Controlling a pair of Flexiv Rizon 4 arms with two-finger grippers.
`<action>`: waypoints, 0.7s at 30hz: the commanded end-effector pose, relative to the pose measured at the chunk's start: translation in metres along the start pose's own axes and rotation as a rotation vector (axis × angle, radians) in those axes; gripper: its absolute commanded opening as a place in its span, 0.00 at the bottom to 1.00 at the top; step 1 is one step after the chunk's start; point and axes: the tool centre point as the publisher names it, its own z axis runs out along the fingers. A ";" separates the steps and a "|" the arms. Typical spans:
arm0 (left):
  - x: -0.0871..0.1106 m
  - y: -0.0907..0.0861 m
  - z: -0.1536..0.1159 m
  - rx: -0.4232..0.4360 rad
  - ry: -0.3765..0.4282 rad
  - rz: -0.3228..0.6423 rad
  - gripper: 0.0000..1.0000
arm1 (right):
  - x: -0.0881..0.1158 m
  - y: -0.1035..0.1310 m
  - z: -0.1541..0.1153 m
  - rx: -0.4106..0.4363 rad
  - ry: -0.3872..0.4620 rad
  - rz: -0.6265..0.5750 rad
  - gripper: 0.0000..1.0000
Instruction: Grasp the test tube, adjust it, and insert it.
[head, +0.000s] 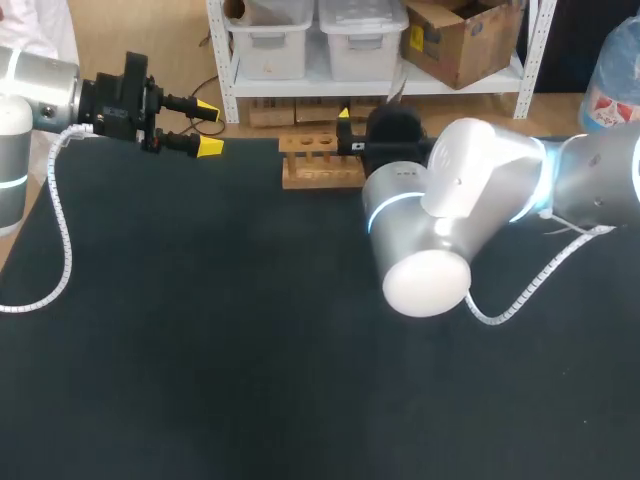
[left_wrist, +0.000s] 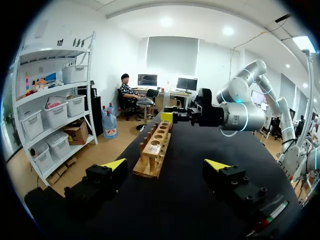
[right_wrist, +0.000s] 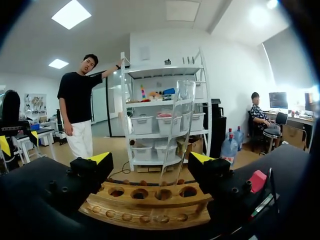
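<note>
- The left claw (head: 209, 126) is at the upper left of the head view, fingers apart and holding nothing.
- The right claw (right_wrist: 151, 158) is at the wooden rack (right_wrist: 150, 206), fingers apart.
- The test tube (right_wrist: 179, 125) stands tilted in a rack hole, between those fingers.
- The rack sits on the dark worktop (head: 200, 350), at upper middle.

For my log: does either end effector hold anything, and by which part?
Nothing is held. The test tube stands in the rack between the right end effector's open fingers; the left end effector is open, empty.
</note>
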 end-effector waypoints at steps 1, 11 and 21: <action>0.001 -0.003 0.000 -0.006 -0.003 0.003 1.00 | -0.009 -0.004 -0.013 -0.484 0.007 -0.011 1.00; 0.001 -0.003 0.000 -0.006 -0.003 0.003 1.00 | -0.012 0.009 -0.010 -0.509 0.010 -0.036 1.00; 0.001 -0.003 0.000 -0.006 -0.003 0.003 1.00 | -0.013 0.015 -0.008 -0.511 0.012 -0.040 1.00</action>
